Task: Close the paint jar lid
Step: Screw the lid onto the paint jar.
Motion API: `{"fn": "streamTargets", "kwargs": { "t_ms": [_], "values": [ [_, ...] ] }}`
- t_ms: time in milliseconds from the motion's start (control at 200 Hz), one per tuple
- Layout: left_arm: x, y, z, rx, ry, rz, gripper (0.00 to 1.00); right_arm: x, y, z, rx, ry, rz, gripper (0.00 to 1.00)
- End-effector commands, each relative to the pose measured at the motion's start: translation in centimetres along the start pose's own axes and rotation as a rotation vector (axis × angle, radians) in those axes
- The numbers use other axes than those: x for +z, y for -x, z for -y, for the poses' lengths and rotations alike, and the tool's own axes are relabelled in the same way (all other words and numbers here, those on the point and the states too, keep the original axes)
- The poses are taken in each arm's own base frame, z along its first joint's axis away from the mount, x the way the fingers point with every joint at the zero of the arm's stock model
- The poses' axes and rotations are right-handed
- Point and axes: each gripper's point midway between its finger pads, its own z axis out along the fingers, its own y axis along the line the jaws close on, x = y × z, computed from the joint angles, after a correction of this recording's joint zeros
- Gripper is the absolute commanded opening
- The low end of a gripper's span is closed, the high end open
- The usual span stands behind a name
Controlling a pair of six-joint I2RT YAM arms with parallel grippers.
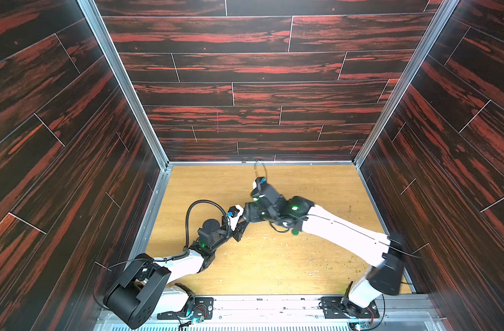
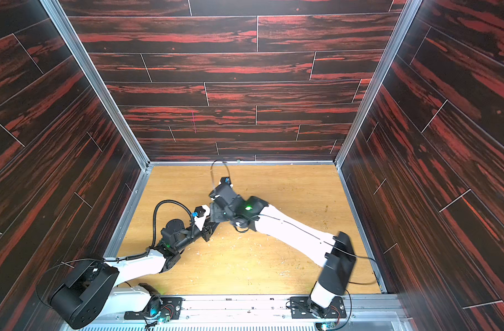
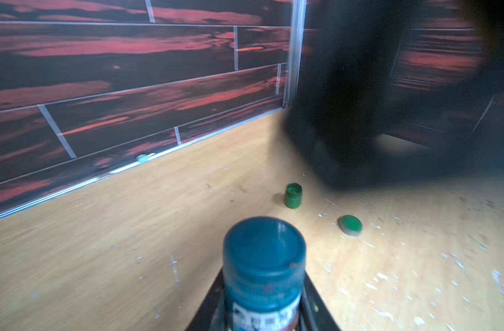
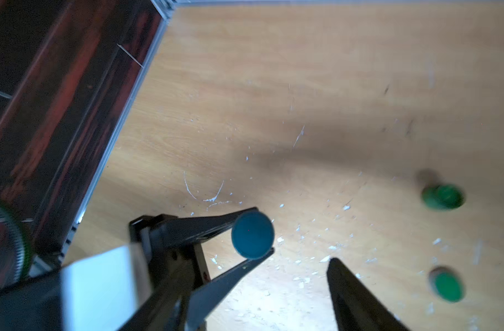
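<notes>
1 blue jar (image 3: 263, 272), 1 grn jar (image 3: 293, 195), lid (image 3: 350, 225)

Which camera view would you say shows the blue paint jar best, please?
The left wrist view: the blue paint jar fills the foreground, showing lid, side and label, though blurred. The right wrist view shows only its lid top, between the left gripper's jaws. In both top views the right arm hides it.

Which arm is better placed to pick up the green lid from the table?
Right. The right gripper is open and empty, near the green lid and green jar; the left gripper is shut on the blue jar.
</notes>
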Motion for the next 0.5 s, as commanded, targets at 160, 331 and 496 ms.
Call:
{"fn": "streamTargets", "kwargs": {
  "t_ms": [160,331,496],
  "values": [
    [-1.2,0.0,4.9,0.008,-0.292,0.013,0.0,-4.3,0.1,0.1,-0.452,0.228,0.171,0.98],
    [-1.7,0.4,6.0,0.011,-0.363,0.015,0.0,-6.3,0.4,1.6,-0.418,0.461,0.24,0.98],
    [-2.1,0.7,7.2,-0.001,-0.448,-0.01,0.0,-7.1,-4.0,0.9,-0.678,0.667,0.229,0.94]
  ]
}}
